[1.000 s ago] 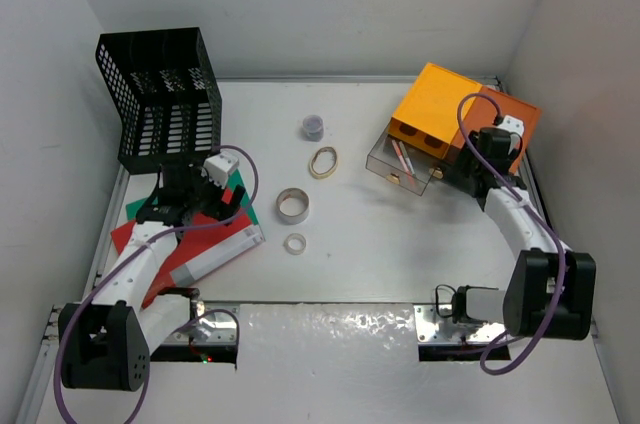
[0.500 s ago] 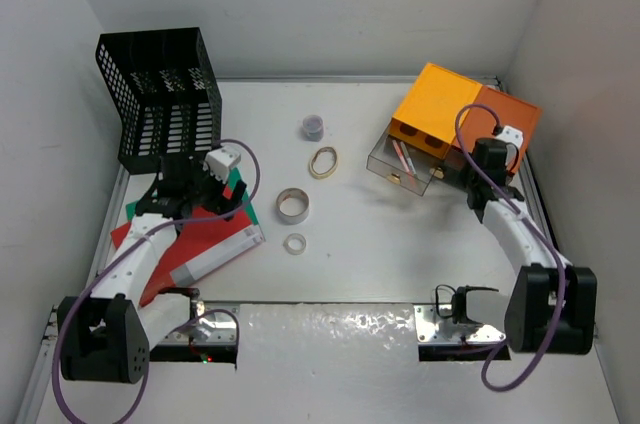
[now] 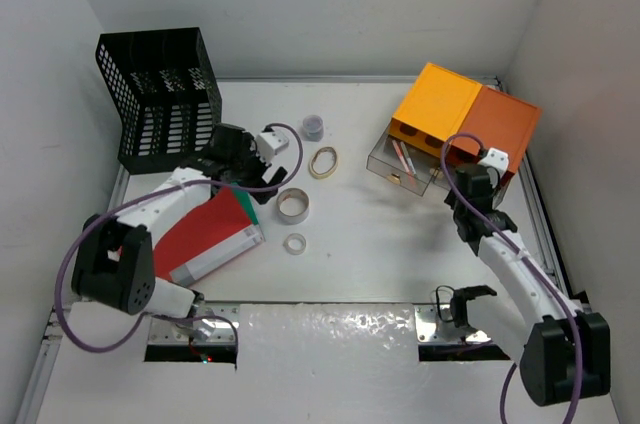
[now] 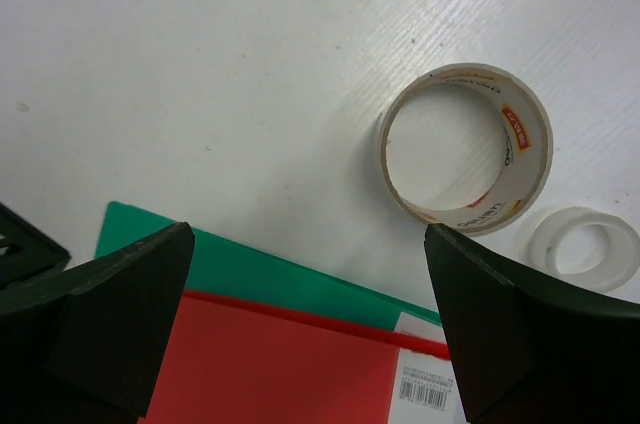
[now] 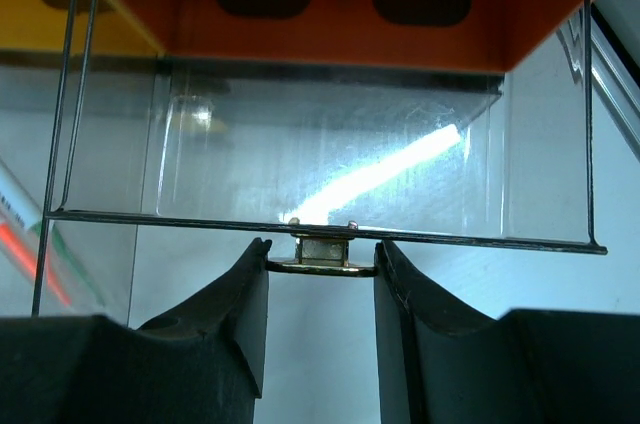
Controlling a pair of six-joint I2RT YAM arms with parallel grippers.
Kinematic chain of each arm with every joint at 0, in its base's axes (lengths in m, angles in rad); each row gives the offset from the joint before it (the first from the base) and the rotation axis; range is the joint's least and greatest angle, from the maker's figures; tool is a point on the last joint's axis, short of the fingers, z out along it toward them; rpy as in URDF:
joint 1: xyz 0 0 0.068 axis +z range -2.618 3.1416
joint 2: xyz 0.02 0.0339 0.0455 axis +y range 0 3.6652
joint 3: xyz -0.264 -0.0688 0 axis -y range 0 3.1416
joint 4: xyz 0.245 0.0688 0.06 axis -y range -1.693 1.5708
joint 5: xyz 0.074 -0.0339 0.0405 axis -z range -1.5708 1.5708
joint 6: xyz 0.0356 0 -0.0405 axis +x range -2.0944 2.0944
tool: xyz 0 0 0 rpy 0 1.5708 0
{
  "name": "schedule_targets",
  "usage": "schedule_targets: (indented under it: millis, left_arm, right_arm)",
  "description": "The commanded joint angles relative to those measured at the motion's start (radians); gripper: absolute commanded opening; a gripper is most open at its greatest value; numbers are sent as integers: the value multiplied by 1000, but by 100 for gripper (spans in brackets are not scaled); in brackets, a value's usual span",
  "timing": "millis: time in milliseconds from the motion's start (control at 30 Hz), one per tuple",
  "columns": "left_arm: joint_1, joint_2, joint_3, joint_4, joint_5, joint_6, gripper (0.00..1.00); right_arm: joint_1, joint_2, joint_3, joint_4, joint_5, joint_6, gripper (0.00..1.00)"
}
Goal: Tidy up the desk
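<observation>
Right gripper pinched on brass handle of clear drawer — thin purchase; a slip is risked if pulled askew. Left gripper spread wide, empty, near tape roll.

We record a white desk, a black grid-patterned mesh rack, a yellow-orange drawer box, a deeper orange drawer box, a red folder, a green folder and a brass-coloured drawer handle.
</observation>
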Motion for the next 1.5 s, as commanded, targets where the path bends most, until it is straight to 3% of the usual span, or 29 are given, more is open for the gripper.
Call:
schedule_targets:
  millis: [0,167,300,367,400,433,500,567,633,700,733,767,833,1233,1333,1433,1467]
  left_arm:
    - [-42,61,67,14,-50,-35,100]
    - [-111,185,107,54,-148,-82,100]
    - [-117,270,158,62,-194,-116,96]
    - [-117,306,173,51,-178,-119,91]
    - [-119,317,178,44,-164,-119,89]
    - [-119,328,184,16,-150,-122,87]
    - [-123,365,193,1,-138,-133,75]
    - [-129,391,190,-2,-138,-131,60]
    - [-133,406,190,1,-132,-137,52]
    - [-134,411,201,-4,-129,-142,30]
    - [-134,411,205,-7,-130,-145,30]
    - [-134,411,210,-7,-132,-150,13]
    - [-134,402,222,-15,-141,-160,0]
    - [-134,189,270,-70,-176,-173,0]
    - [-134,133,273,-70,-178,-177,0]
    - [-134,78,288,-70,-138,-188,0]
    - [-136,58,299,-71,-123,-190,0]
  right_arm:
    - [78,-43,-17,-56,37,55,0]
    - [135,-66,-39,-116,50,69,4]
    - [143,-115,-68,-132,52,65,13]
    - [144,-132,-65,-135,55,53,28]
    - [143,-146,-60,-139,50,39,44]
    - [144,-150,-51,-141,44,30,51]
    - [143,-166,-39,-143,24,5,64]
    - [143,-173,-34,-135,9,-26,72]
    - [144,-177,-16,-147,-6,-38,80]
    - [144,-180,6,-181,-32,-46,84]
    - [144,-181,13,-181,-48,-46,86]
    - [144,-186,17,-193,-61,-49,87]
    - [144,-198,32,-195,-118,-59,88]
    - [143,-198,165,-274,-265,-150,90]
    - [143,-193,193,-249,-368,-182,90]
    - [143,-175,230,-149,-604,-219,90]
    - [143,-142,254,-120,-753,-215,92]
